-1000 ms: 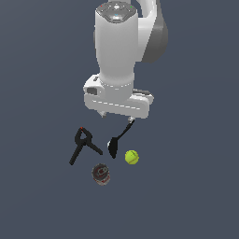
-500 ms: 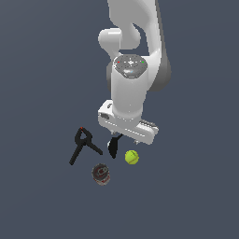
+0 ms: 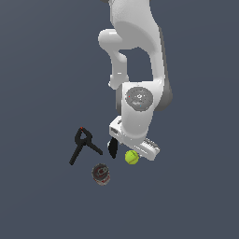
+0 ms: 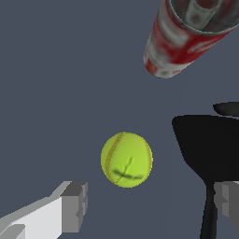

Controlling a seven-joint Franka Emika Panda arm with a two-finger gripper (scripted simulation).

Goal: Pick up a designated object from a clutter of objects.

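The designated object, a yellow-green tennis ball (image 3: 132, 158) (image 4: 126, 159), lies on the dark floor within the clutter of objects. In the wrist view my gripper (image 4: 150, 204) is open, one grey fingertip (image 4: 74, 205) on either side, and the ball sits apart from them, just ahead of the gap. The exterior view shows my white hand (image 3: 135, 140) low over the ball, hiding the fingers. Nothing is held.
The black spatula (image 3: 112, 148) (image 4: 207, 140) lies right beside the ball, with its handle close to one finger. A small red and white can (image 3: 100, 173) (image 4: 189, 35) stands a little further off. The black spring clamp (image 3: 83, 144) with a red tip lies toward the exterior view's left.
The arm has come down steadily toward the floor, shifting slightly to the exterior view's right, until the hand sits just over the ball. The objects have not moved.
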